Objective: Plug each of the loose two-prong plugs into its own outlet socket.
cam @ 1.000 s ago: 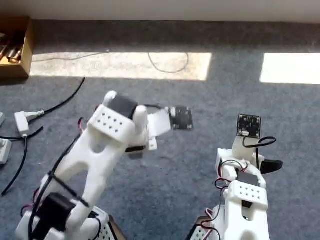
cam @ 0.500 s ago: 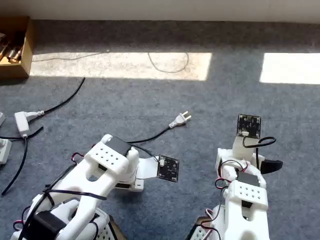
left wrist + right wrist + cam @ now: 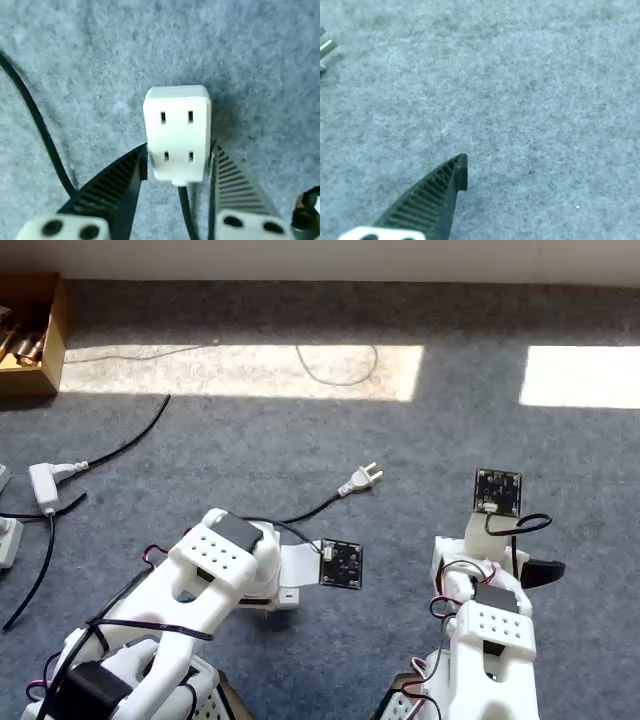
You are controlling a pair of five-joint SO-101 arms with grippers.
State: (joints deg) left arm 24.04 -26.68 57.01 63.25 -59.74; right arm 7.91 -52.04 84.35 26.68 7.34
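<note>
A white two-prong plug [image 3: 360, 478] lies on the grey carpet mid-floor, its black cord [image 3: 300, 512] running back under the left arm. In the left wrist view a white outlet block [image 3: 177, 135] with two pairs of slots sits on the carpet. My left gripper [image 3: 178, 152] is opening around it, one ribbed finger [image 3: 135, 167] at each flank. My right gripper [image 3: 525, 548] sits low at the front right, open, one black finger [image 3: 445, 185] over bare carpet. The plug's prongs [image 3: 324, 49] show at the edge of the right wrist view.
A wooden box [image 3: 30, 335] stands at the far left corner. A white adapter [image 3: 44, 483] with black cables and a power strip [image 3: 8, 540] lie along the left edge. A thin wire [image 3: 335, 365] loops across the sunlit patch at the back.
The left arm has drawn back from over the plug toward its base, uncovering the plug on the carpet. The right arm has not moved.
</note>
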